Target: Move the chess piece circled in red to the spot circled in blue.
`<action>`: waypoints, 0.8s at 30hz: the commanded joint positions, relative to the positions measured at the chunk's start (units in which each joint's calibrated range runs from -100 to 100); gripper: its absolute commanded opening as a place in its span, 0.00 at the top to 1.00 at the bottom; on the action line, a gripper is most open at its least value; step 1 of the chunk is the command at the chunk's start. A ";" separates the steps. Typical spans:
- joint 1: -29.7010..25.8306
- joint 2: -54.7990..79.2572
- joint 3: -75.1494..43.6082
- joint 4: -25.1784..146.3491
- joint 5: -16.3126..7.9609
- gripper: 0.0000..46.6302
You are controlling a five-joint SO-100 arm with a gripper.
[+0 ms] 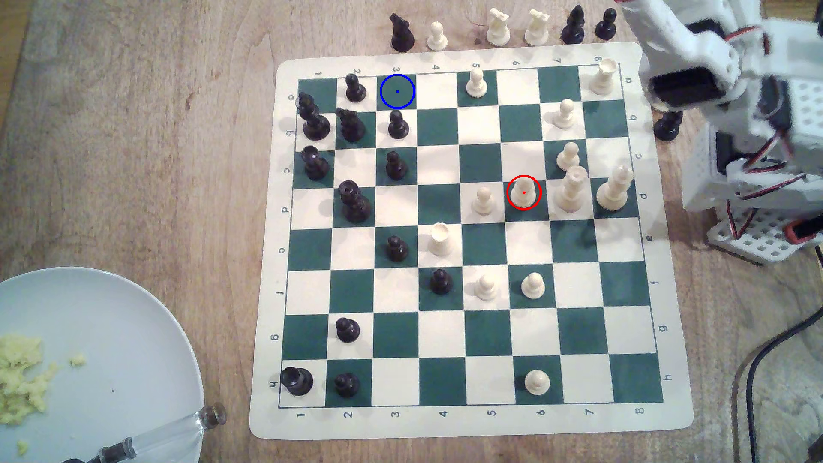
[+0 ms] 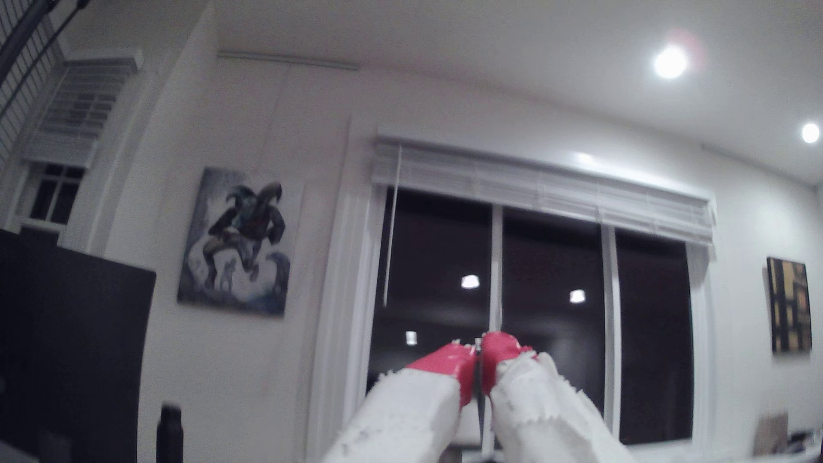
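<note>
seeing piece (image 1: pixel 523 192): i find it upright in the red ring
spot (image 1: pixel 397 91): bare
gripper (image 2: pixel 478 356): clenched, grasping nothing

A worn brown wooden tabletop (image 1: pixel 133 178) carries a cream-bordered green-and-white roll-up chess mat (image 1: pixel 472 423), laid flat and slightly skewed. Beyond the mat's far edge, directly on the wood, stands a row of six captured pieces (image 1: pixel 499 29), black and cream, with one further black pawn (image 1: pixel 666 127) just off the mat at the exterior view's right. A pale grey round plate (image 1: pixel 133 338) bearing yellow crumbs rests at the exterior view's lower left, and black cables (image 1: pixel 752 378) trail over the wood at the lower right.
</note>
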 commanded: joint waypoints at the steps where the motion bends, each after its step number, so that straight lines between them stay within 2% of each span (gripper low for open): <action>1: 0.59 0.48 -10.20 25.02 -0.54 1.00; 4: 0.43 6.51 -14.91 31.90 -2.98 1.00; 12: -0.51 16.95 -26.88 48.44 -2.98 0.99; 16: -1.68 27.48 -39.48 63.59 -3.86 0.99; 19: -3.32 36.31 -50.27 78.01 -6.59 0.94; 20: -3.48 38.68 -52.54 80.38 -8.01 0.99; 21: -3.87 39.53 -52.81 80.95 -9.72 0.99; 24: -4.81 41.40 -51.90 81.53 -12.01 0.99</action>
